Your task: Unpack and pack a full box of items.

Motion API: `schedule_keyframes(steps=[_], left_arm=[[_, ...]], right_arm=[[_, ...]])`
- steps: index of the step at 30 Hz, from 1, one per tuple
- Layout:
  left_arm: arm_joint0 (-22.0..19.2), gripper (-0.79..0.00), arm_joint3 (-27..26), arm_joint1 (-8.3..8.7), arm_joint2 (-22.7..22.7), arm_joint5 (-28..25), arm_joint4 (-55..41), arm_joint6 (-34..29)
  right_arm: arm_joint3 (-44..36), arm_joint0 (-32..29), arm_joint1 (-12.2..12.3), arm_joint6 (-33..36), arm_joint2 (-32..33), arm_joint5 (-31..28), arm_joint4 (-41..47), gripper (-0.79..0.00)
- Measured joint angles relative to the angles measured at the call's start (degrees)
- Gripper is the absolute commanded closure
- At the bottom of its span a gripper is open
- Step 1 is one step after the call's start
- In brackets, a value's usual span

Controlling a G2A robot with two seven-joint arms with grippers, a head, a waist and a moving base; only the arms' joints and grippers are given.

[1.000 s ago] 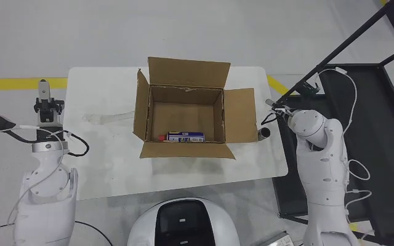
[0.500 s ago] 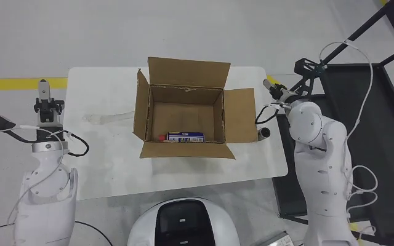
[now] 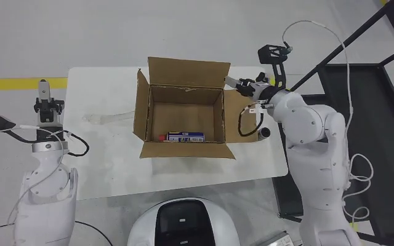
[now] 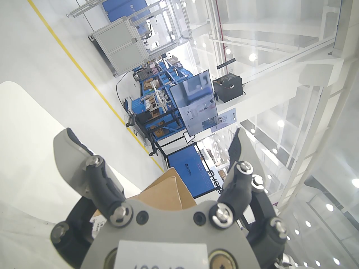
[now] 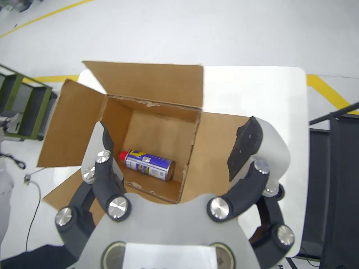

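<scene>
The right gripper (image 3: 237,83) hangs over the box's (image 3: 188,72) right flap, near the back right corner. Its fingers are spread wide and nothing is between them. In its wrist view it looks down into the open box, whose four flaps are folded outward.

One can (image 5: 148,165) lies on its side on the box floor, against the near wall, with its red cap toward the left.

The left gripper (image 3: 43,86) sits just off the left edge of the table (image 3: 98,166), well apart from the box. Its fingers are also parted and hold nothing.

The box stands about mid-table. Left of it lies a faint clear thing (image 3: 104,115), perhaps a plastic bag. A black cart (image 3: 363,123) stands right of the table.
</scene>
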Motion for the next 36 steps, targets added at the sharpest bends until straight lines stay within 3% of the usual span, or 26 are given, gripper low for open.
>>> schedule_keyframes(steps=[8, 16, 26, 31, 36], left_arm=[[0.0, -0.785, 0.0, 0.0, 0.0, 0.0, 0.0, 0.0], [0.0, -0.785, 0.0, 0.0, 0.0, 0.0, 0.0, 0.0], [0.0, -0.785, 0.0, 0.0, 0.0, 0.0, 0.0, 0.0], [0.0, -0.785, 0.0, 0.0, 0.0, 0.0, 0.0, 0.0], [0.0, -0.785, 0.0, 0.0, 0.0, 0.0, 0.0, 0.0]], right_arm=[[7.4, 5.5, -0.3, 5.1, -7.3, -2.1, 4.3, -0.785], [22.8, 14.2, -1.5, 9.3, -17.6, -4.3, 9.0, -0.785], [39.5, 26.6, -4.2, 16.5, -30.1, -0.8, 8.5, -0.785], [47.2, 30.9, -5.8, 18.3, -34.6, -5.0, 12.0, -0.785], [51.3, 32.7, -6.8, 18.0, -38.7, -15.7, 13.3, -0.785]])
